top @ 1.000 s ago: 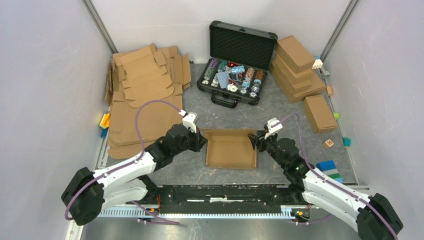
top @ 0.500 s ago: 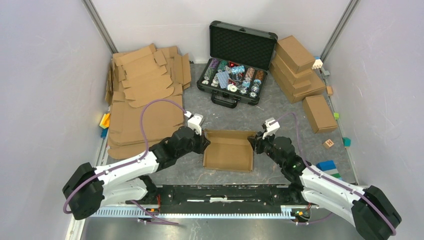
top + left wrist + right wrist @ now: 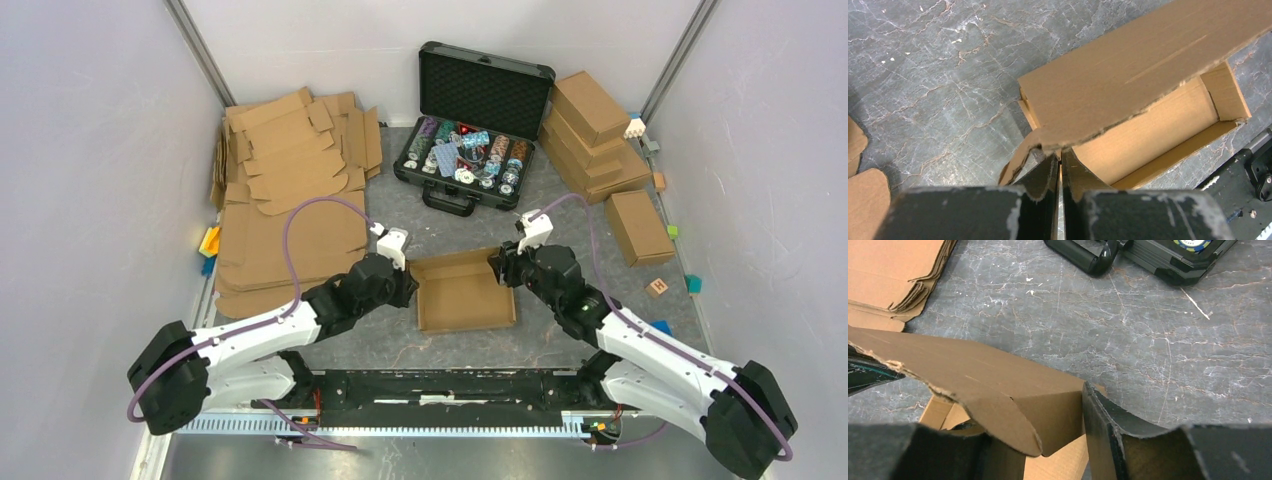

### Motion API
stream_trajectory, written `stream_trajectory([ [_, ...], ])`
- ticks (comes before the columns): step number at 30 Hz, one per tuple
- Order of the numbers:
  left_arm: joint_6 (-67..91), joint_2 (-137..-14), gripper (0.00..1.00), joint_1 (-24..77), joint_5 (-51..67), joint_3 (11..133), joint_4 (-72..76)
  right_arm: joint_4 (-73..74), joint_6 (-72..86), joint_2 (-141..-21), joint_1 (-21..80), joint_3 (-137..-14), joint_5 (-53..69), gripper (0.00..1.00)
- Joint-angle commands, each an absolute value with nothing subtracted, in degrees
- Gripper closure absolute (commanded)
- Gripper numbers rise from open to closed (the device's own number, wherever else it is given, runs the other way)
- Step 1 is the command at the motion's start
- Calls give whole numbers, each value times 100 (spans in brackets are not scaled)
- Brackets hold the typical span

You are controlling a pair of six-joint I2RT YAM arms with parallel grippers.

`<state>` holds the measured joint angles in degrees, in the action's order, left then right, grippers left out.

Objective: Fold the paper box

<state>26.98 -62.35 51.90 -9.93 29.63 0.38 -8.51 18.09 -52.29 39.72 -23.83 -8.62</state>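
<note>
roughly midway: the box [image 3: 465, 298] sits mid-table [image 3: 540, 215] between the two arms, a shallow open tray with its walls up. its lid [image 3: 1128, 85] leans partway over the tray, not yet shut or tucked. the left gripper [image 3: 407, 287] is pinched tight on the lid's left corner. the right gripper [image 3: 499, 267] has its fingers apart around the lid's right corner; whether they squeeze it cannot be told. closing and tucking the lid is left.

No legible txt anywhere I can see. Small wooden block [image 3: 657, 288] on the right has a dark mark on top, maybe a letter, too small to read. Chips [image 3: 463, 152] in black case [image 3: 486, 90]: markings too blurred to read.
</note>
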Motion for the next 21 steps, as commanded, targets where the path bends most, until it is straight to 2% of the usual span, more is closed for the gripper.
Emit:
stream_trajectory([
  [1,2933,-6060,91,5262,-1139,3090,35,-365,1842,-5115,4033,-2785,-968,55],
  [3,2957,-6045,91,5264,-1151,3093,35,-80,1919,-5228,4032,-2996,-1041,56],
  [7,2994,-6055,91,5264,-1195,3113,36,500,2094,-5607,4034,-3429,-1007,47],
  [10,3013,-6082,91,5262,-1222,3126,36,673,2088,-5671,4034,-3544,-1173,45],
  [14,3023,-6141,91,5265,-1232,3173,35,716,2064,-5506,4034,-3359,-1585,25],
  [18,3021,-6223,91,5265,-1207,3241,35,855,1997,-5401,4034,-3287,-1721,25],
  [21,2999,-6248,91,5260,-1188,3282,-122,974,1963,-5330,4033,-3257,-1796,32],
])
